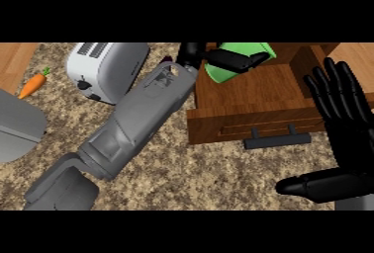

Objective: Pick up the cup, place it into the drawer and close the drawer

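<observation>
The left hand [232, 60] is clenched around the green cup [247, 49], its black fingers wrapped across the cup's middle so that green shows both above and below them. The cup is at the far left corner of the open drawer [256, 94], over the drawer's wooden inside and close to its left wall. It looks tilted rather than upright, and whether its lower edge touches the drawer floor cannot be told. The speckled counter [197, 173] fills most of the view. Across it the grey left forearm [139, 123] runs on a long slant from the lower left corner up to the cup. The drawer stands pulled out toward the viewer, with wooden sides, a bare wooden floor and a front panel. A dark bar handle [276, 140] is fixed just below that front. The right hand [343, 113] rests at the right edge, released, with its fingers straight and pointing up and its thumb held out to the left. It holds nothing, and it shows beside the drawer's right front corner. A white toaster [106, 69] sits at the upper left, just beside the forearm. A grey rounded object [18, 126] is cut off by the left edge. A small orange carrot [33, 86] with a green top lies near it, left of the toaster.
</observation>
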You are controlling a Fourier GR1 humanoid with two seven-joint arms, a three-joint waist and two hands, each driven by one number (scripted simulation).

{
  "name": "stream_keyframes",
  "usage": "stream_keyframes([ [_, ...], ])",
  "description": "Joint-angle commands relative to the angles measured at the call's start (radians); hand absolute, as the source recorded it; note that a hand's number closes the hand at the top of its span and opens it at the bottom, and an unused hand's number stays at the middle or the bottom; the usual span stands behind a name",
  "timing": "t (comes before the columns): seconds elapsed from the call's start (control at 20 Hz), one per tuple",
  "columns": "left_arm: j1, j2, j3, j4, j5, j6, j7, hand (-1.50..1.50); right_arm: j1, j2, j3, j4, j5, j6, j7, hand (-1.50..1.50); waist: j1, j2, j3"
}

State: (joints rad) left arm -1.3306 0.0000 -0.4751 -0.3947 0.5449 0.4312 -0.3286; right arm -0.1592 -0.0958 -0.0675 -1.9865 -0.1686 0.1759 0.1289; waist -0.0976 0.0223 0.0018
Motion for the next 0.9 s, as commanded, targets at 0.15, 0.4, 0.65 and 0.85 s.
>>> stream_keyframes([
  [0.15,0.007,0.0,-0.103,0.023,0.029,0.044,0.02,-1.5,0.0,0.021,0.022,-0.039,-0.005,-0.009,0.006,-1.5,-0.019,0.002,0.0],
  [0.4,0.017,0.0,-0.097,-0.022,0.103,0.02,-0.018,-1.5,-0.001,0.003,-0.013,0.01,-0.067,0.03,-0.008,-1.5,-0.012,0.004,0.0],
  [0.65,0.021,0.0,-0.059,-0.081,0.181,0.012,-0.111,-1.5,0.012,0.001,-0.011,-0.079,-0.126,0.02,0.078,-1.5,0.011,-0.007,-0.001],
  [0.85,0.049,0.0,-0.041,-0.13,0.244,-0.011,-0.175,-1.5,0.032,-0.018,-0.045,-0.024,-0.159,0.068,0.026,-1.5,0.035,-0.01,-0.001],
])
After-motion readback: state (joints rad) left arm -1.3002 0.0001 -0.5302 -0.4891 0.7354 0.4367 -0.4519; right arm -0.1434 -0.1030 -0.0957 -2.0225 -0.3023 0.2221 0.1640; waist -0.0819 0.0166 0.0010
